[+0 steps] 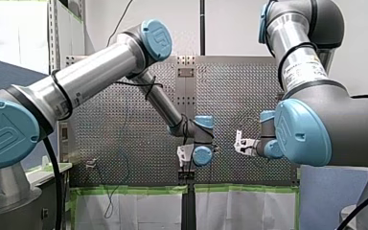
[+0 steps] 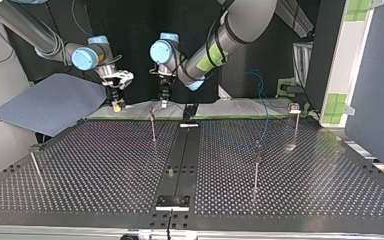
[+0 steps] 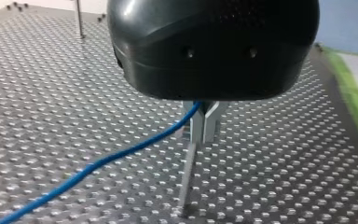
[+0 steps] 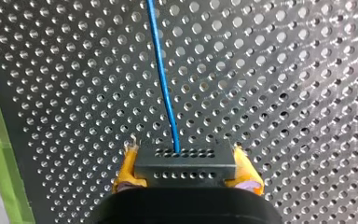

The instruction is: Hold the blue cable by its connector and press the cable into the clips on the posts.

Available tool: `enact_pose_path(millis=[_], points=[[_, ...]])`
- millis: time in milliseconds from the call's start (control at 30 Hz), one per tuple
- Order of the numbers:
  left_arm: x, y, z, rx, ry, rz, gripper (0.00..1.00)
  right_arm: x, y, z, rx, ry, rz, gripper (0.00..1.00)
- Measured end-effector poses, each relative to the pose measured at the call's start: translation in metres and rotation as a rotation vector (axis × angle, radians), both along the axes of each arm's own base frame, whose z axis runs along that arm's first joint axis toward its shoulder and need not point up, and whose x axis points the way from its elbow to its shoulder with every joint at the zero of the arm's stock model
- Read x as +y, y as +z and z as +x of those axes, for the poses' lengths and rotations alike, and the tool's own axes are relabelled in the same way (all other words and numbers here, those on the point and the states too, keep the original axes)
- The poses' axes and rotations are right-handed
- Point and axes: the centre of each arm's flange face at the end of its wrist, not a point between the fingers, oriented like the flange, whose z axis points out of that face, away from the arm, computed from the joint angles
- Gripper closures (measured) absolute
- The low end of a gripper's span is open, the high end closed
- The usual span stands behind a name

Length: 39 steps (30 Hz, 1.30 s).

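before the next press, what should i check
1. Grip: right gripper clamps the connector, yellow pads on both sides: ok.
2. Lead-out: blue cable leaves the connector straight, unkinked: ok.
3. Guide: cable reaches the left gripper: ok.
4. Seating: cable pressed home on the post under the left gripper: cannot tell.
5. Clearance: the two grippers stand apart in the top view: ok.

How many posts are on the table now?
4 posts in the top view: one near the left edge, one left of the centre rail, one right of it, one at far right. Others may be hidden.
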Motion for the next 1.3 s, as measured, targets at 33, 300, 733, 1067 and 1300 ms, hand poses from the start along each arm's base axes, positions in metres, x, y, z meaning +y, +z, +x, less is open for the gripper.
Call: enact_pose_path(millis=[33,300,733,1067,1300], points=[[0.000,-0.005,0.000,0.004,-0.004,0.003,0.99,-0.001,0.000,0.000,-0.001,-0.001,-0.001,1.00],[0.002,-0.017,0.003,0.012,-0.029,0.004,0.99,-0.011,0.005,-0.005,-0.008,-0.010,-0.012,1.00],[0.006,-0.013,0.020,0.011,-0.061,-0.016,0.99,-0.022,0.010,-0.009,-0.019,-0.020,-0.024,1.00],[0.005,-0.001,0.040,0.001,-0.066,-0.028,0.99,-0.022,0.009,-0.009,-0.015,-0.021,-0.025,1.00],[0.013,0.003,0.056,0.003,-0.058,-0.028,0.99,-0.023,0.007,-0.010,-0.013,-0.027,-0.027,1.00]])
